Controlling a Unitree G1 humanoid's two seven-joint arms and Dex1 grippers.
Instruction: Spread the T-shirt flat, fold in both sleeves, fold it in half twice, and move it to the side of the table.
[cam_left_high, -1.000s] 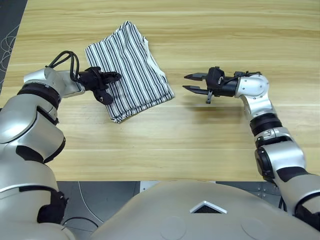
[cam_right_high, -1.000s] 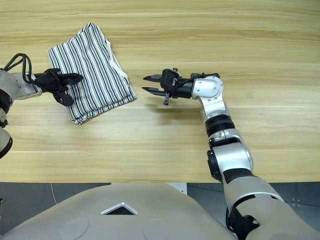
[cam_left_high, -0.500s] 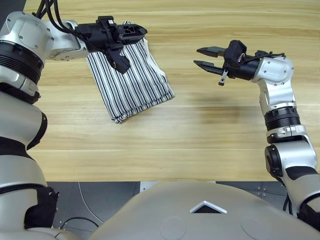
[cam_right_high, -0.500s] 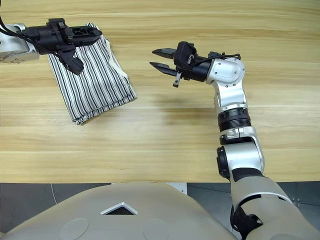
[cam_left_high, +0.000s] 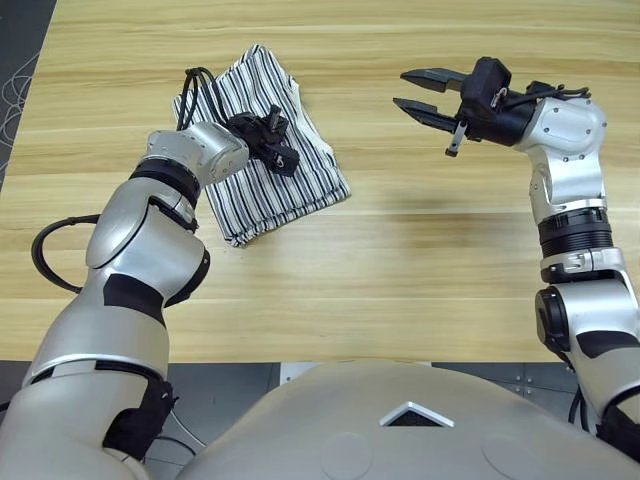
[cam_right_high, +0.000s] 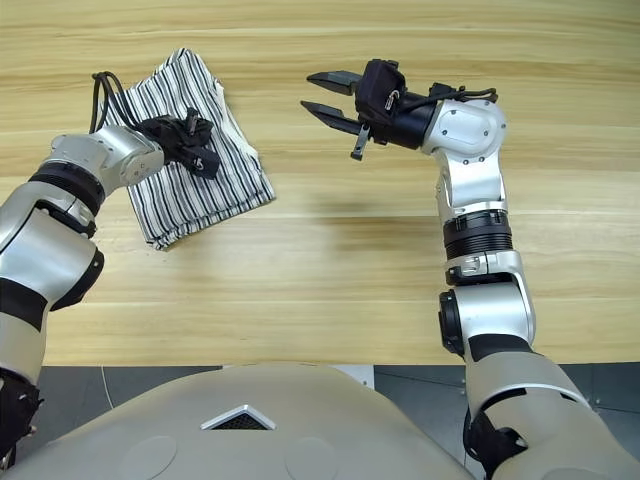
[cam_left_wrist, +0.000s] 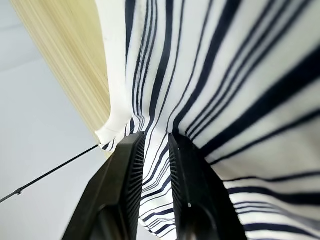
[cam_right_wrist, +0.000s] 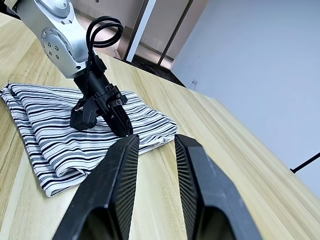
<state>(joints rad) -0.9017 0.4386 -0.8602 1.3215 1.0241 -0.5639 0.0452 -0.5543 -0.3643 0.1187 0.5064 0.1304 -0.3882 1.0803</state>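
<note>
From the head camera, the folded striped T-shirt (cam_left_high: 268, 195) lies on the left part of the wooden table (cam_left_high: 400, 270). It sits skewed, with one corner pointing toward the near edge. The left claw (cam_left_high: 278, 148) is down on the middle of the cloth, but I cannot tell whether it is gripping the fabric or only resting there. The right claw (cam_left_high: 402, 88) hangs above the table, off to the right of the shirt, with its fingers apart and nothing between them.

The left wrist camera looks straight at dark and white stripes from very close, with a strip of table beyond the shirt's edge.

The right wrist camera looks across the table, out between its own spread fingers, to the shirt with the left claw's tip on it.
</note>
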